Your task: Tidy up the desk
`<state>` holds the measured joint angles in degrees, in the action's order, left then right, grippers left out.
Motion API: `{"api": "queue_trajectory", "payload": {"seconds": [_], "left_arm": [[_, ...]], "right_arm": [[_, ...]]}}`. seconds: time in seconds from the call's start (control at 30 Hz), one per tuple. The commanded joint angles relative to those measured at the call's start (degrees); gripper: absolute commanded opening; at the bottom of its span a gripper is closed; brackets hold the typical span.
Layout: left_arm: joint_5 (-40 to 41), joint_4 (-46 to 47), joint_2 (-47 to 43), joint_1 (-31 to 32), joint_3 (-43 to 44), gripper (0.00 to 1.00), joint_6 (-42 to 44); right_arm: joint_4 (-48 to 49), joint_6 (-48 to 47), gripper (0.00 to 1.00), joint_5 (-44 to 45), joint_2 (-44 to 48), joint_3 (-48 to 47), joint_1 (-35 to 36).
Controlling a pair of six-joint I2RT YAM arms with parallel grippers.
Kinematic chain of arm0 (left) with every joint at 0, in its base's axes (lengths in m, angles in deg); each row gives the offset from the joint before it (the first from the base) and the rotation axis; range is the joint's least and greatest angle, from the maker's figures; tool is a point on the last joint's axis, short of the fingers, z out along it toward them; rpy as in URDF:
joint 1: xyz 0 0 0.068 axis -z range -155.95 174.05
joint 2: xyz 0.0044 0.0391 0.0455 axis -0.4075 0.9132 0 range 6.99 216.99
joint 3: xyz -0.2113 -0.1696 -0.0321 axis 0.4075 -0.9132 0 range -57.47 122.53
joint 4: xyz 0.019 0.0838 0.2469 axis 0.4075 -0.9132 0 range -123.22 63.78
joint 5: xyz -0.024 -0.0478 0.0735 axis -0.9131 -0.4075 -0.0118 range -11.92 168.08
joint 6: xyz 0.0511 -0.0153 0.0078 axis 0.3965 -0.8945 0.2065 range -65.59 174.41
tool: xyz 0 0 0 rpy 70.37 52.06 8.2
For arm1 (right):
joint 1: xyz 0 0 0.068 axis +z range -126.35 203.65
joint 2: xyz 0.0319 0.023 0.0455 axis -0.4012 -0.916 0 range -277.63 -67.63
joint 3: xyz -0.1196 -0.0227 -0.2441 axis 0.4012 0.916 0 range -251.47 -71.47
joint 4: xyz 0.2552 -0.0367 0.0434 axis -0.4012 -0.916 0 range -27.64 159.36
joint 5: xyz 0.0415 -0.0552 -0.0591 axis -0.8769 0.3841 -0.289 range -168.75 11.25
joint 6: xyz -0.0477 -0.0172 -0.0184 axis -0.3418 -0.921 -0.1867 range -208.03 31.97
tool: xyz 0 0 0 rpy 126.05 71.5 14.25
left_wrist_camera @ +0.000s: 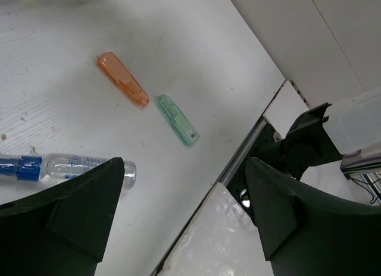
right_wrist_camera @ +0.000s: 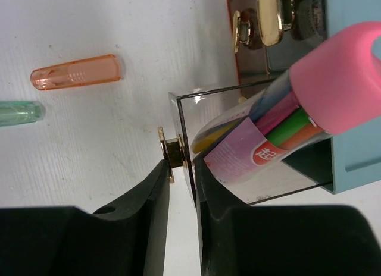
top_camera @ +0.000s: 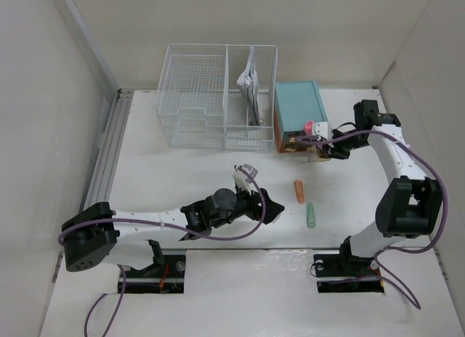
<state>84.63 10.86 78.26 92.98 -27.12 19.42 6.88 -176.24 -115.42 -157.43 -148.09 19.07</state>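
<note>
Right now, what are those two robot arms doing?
The right gripper is pinching the gold knob on the clear drawer of the teal box. The drawer stands open with a pink-capped tube of pens in it. The left gripper hangs open over the desk, holding nothing. An orange piece, a green piece and a small bottle lie below it.
</note>
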Motion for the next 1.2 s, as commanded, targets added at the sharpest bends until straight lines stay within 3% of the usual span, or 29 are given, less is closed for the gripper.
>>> {"api": "queue_trajectory", "payload": {"seconds": [0.0, 0.47, 0.53, 0.6, 0.67, 0.8, 1.17], "left_arm": [[0.57, 3.26, -1.92, 0.16, -0.55, 0.8, -0.26], [0.05, 3.26, -1.92, 0.16, -0.03, 0.8, -0.26], [0.05, 3.26, -1.92, 0.16, -0.03, 0.8, -0.26], [0.05, 3.26, -1.92, 0.16, -0.03, 0.8, -0.26], [0.05, 3.26, -2.44, 0.16, -0.03, 0.8, -0.26], [0.05, 2.65, -3.06, 0.16, -0.03, 0.8, -0.26], [-0.48, 2.12, -3.06, 0.16, -0.03, 0.8, -0.26]], "right_arm": [[-3.26, -2.84, 0.09, 0.63, 5.23, 2.6, -0.34], [-8.8, -6.98, 0.09, 2.21, 14.13, 9.91, -0.34], [-7.92, -6.37, 0.2, 2.21, 14.13, 9.91, -0.34], [-6.79, -5.23, 0.2, 1.43, 13.33, 9.38, -0.86], [-3.37, -2.69, 0.12, 0.72, 13.33, 8.86, -0.87], [1.65, 1.79, 0.07, 0.19, 10.53, 5.8, -0.87], [9.66, 12.08, 0.07, -1.92, -2.3, -7.13, -0.87]]}}
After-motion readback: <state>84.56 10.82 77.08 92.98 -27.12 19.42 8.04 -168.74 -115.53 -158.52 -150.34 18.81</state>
